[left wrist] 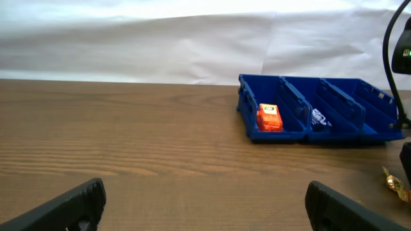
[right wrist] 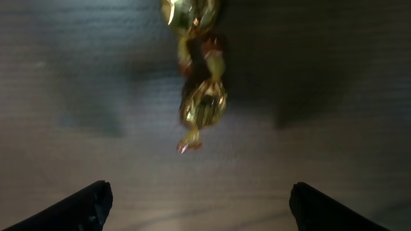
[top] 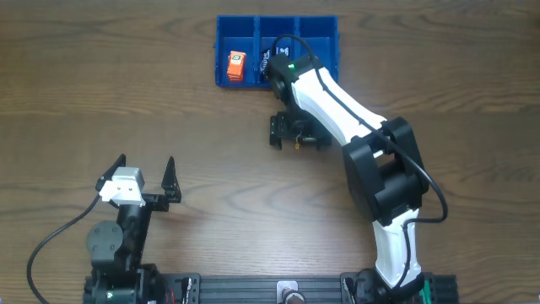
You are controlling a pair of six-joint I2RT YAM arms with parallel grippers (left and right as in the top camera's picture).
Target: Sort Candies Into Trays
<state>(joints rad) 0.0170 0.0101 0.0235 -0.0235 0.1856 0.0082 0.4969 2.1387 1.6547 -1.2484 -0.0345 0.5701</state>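
**Right pincer spread above two gold candies, tray just beyond**

The right pincer (right wrist: 199, 192) hangs over the brown wood-grain table (top: 84, 84) with its two fingers wide apart and nothing between them. Just ahead of its fingertips, on the midline between them, lie two gold foil-wrapped candies (right wrist: 202, 96), end to end, flat on the wood. The candies' long axes run at right angles to the line joining the fingertips. One twisted end of the nearer candy points back toward the pincer and the other points away from it. Bare wood shows between the candies and each finger.

Beyond the candies, near but not touching them, sits the blue plastic tray with three compartments (top: 221, 51), its long side set across the pincer's reach. The compartment farthest from this pincer's arm holds a small orange rectangular candy (top: 236, 66). The middle one holds a blue-and-white wrapped candy (left wrist: 319, 118). What the third holds cannot be told.

The left pincer (top: 145, 162) is well apart from all this, close to its own base, fingers also spread and holding nothing. A wide stretch of wood lies between it and the tray. Past the table's far edge hangs a white sheet (left wrist: 128, 45).
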